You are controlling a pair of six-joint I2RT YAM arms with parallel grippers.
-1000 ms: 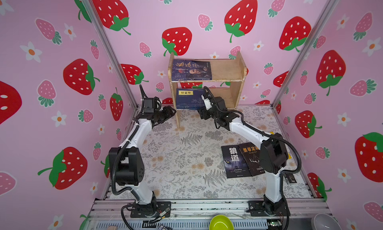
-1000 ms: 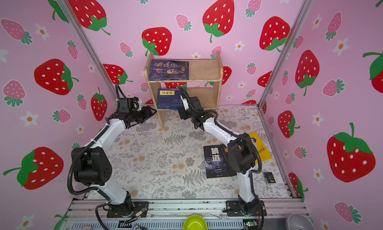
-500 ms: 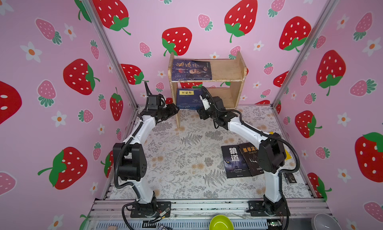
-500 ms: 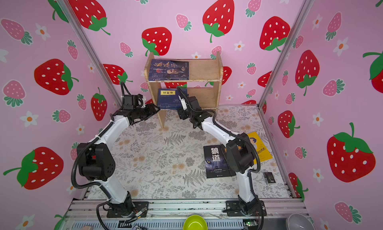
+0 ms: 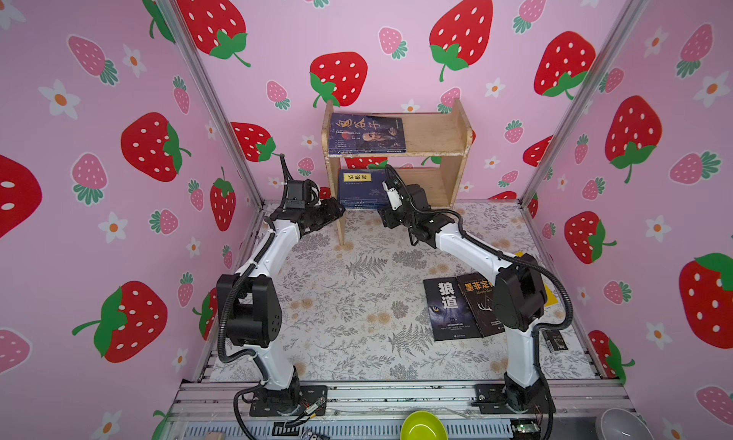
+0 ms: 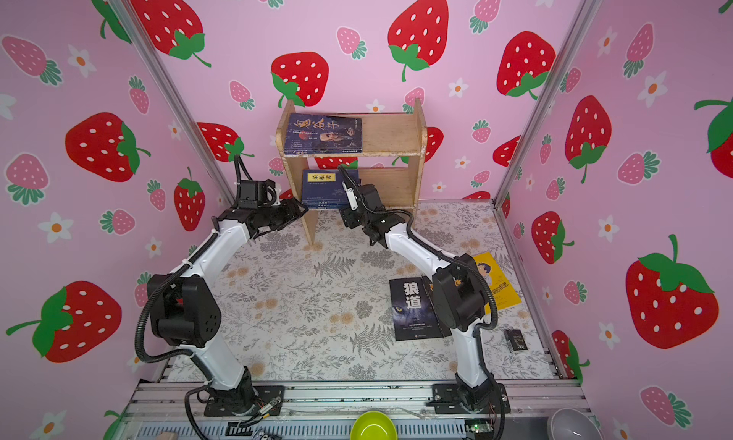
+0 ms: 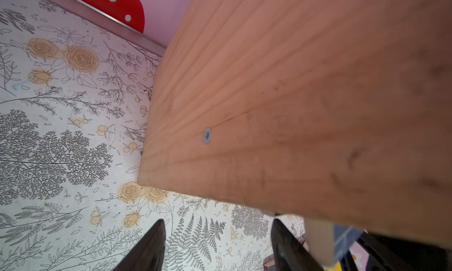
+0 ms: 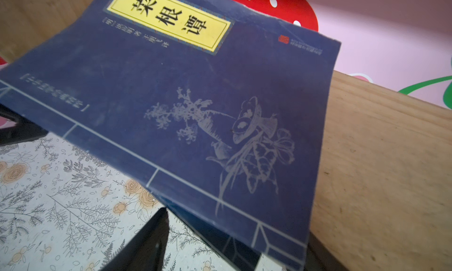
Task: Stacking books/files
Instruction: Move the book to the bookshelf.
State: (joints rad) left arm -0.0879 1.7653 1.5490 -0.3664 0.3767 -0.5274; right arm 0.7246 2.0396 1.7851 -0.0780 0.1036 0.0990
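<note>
A navy stack of books (image 5: 361, 186) with a yellow label lies on the lower board of the wooden shelf (image 5: 432, 134), its front edge hanging over. A blue portrait book (image 5: 367, 134) lies on the top board. My right gripper (image 5: 384, 215) is at the stack's front corner, and the navy cover (image 8: 195, 115) fills the right wrist view. One finger (image 8: 149, 240) shows beside the edge and the other is hidden under the books; the jaws stand wide. My left gripper (image 7: 217, 224) is open and empty beside the shelf's left side panel (image 7: 281, 98).
On the mat at the right lie a black wolf book (image 5: 450, 309), a second black book (image 5: 478, 299) and a yellow book (image 6: 494, 283), partly behind the right arm. A small black device (image 5: 557, 340), a green bowl (image 5: 422, 428) and a grey bowl (image 5: 622, 426) are at the front.
My left arm has swung right, bringing its gripper up to the shelf's left side panel. The right gripper has stayed at the lower stack.
</note>
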